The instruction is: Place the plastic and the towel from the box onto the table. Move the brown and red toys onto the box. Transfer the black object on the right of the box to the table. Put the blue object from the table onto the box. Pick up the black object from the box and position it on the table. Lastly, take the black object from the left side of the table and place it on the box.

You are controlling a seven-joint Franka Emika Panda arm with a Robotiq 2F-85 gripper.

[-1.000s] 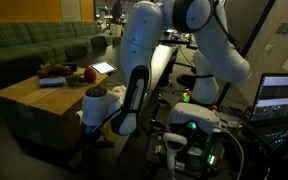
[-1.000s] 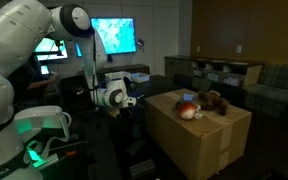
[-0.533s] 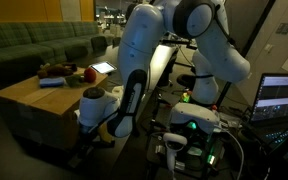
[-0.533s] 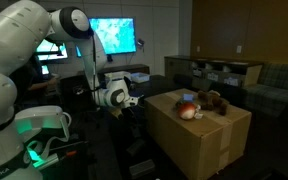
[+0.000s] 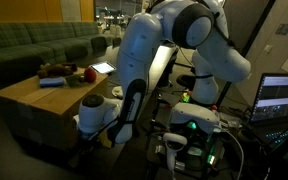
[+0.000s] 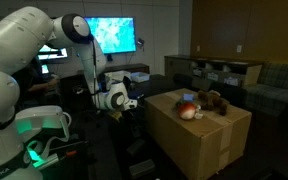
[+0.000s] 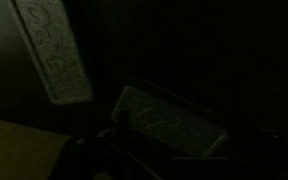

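**A:** In an exterior view, where does the hand sit?

**B:** The hand (image 5: pixel 85 130) hangs low, just beside the box's (image 5: pixel 29 110) right corner and below its top. Shadow covers the jaws, but they are spread wide and holding nothing.

**A:** And the task's things?

**B:** They are on the box top. The brown toy (image 5: pixel 52 69) is at the far edge, the red toy (image 5: pixel 89 73) is right of it, and the blue object (image 5: pixel 51 82) lies flat just in front of the brown one. All of them are up and left of the hand.

**A:** In an exterior view from elsewhere?

**B:** The hand (image 6: pixel 132 101) is left of the box (image 6: pixel 199 140). The red toy (image 6: pixel 188 111) is the nearer of the two toys to it, and the brown toy (image 6: pixel 216 101) is farther right. I can make out no black object on or beside the box.

**A:** What does the wrist view show?

**B:** It is nearly black. There are two pale slabs (image 7: pixel 52 50), one at upper left and one slanting across the middle. A tan patch (image 7: pixel 14 150) at lower left may be the box.

**A:** So what does the next move turn on?

**B:** My judgement is that the black object lies low in the dark near the hand, perhaps on the bench. Its direction and long axis cannot be read here, so aligning the hand would be guesswork.
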